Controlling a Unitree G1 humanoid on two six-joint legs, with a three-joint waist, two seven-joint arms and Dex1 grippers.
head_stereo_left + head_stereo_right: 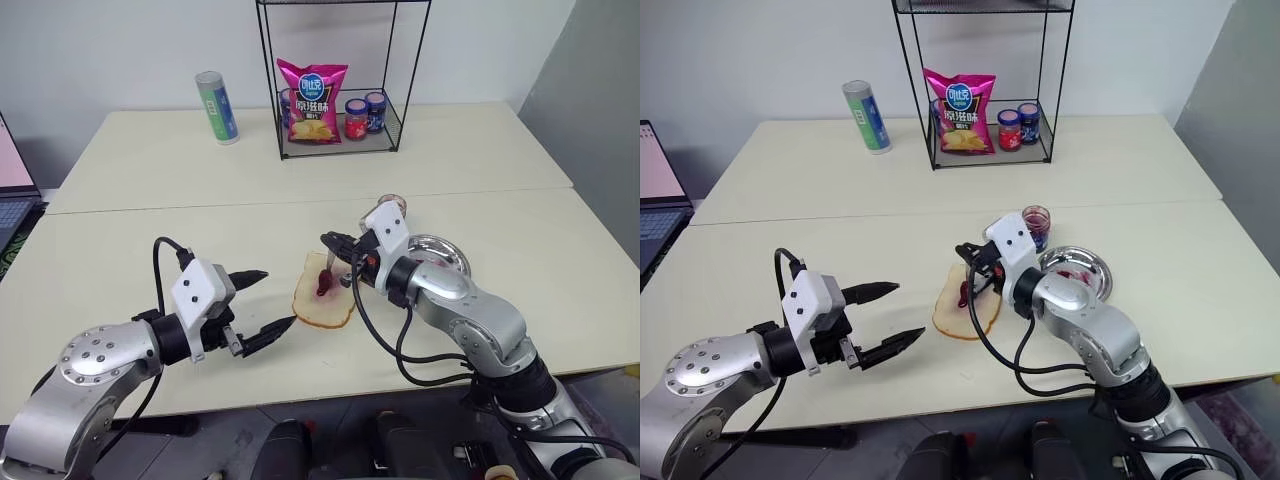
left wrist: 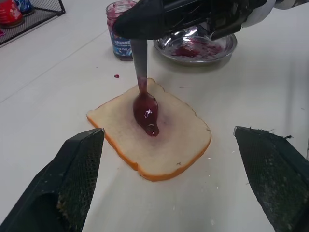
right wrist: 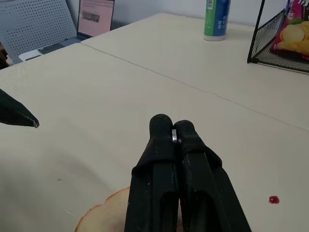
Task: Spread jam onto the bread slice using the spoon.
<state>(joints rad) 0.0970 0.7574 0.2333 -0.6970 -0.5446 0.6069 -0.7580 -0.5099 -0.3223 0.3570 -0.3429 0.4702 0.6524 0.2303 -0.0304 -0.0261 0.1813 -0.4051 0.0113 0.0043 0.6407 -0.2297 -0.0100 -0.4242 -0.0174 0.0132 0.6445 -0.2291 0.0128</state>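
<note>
Nearest the camera, the left gripper [image 1: 258,304] is hanging well above the table [image 1: 120,240], its two black, rough-textured fingers spread wide apart with nothing between them, tips pointing toward the bread slice [image 1: 323,298]. Bare tabletop is lying between those fingertips and the slice's near crust.

Right gripper [image 1: 338,243] is reaching in from the other side, fingers pressed together and clamping the handle of the spoon [image 2: 144,99], a slim silver piece slanting down from the fingertips. Its bowl is resting on the middle of the slice, coated in jam [image 2: 147,114], glossy, dark red-purple, pooling wet around the tip.

Slice is lying flat, soft white crumb, tan-orange crust, squarish with rounded corners, well back from the table's front edge. A pale purplish stain is showing around the spoon bowl.

Behind the slice, a round shiny metal plate [image 2: 227,48] smeared with jam is sitting beside a small open glass jar [image 1: 1036,226] stained purple. One small jam drop [image 2: 116,76] is lying on the table between jar and slice.

Farther back, well apart, a black wire rack [image 1: 340,80] is holding a pink chip bag [image 1: 312,100] and two little jars [image 1: 364,114]; a green-and-white can [image 1: 217,107] is standing to its left. Laptop [image 1: 655,190] is sitting at the far left edge. Wide open tabletop is lying left of the slice.
</note>
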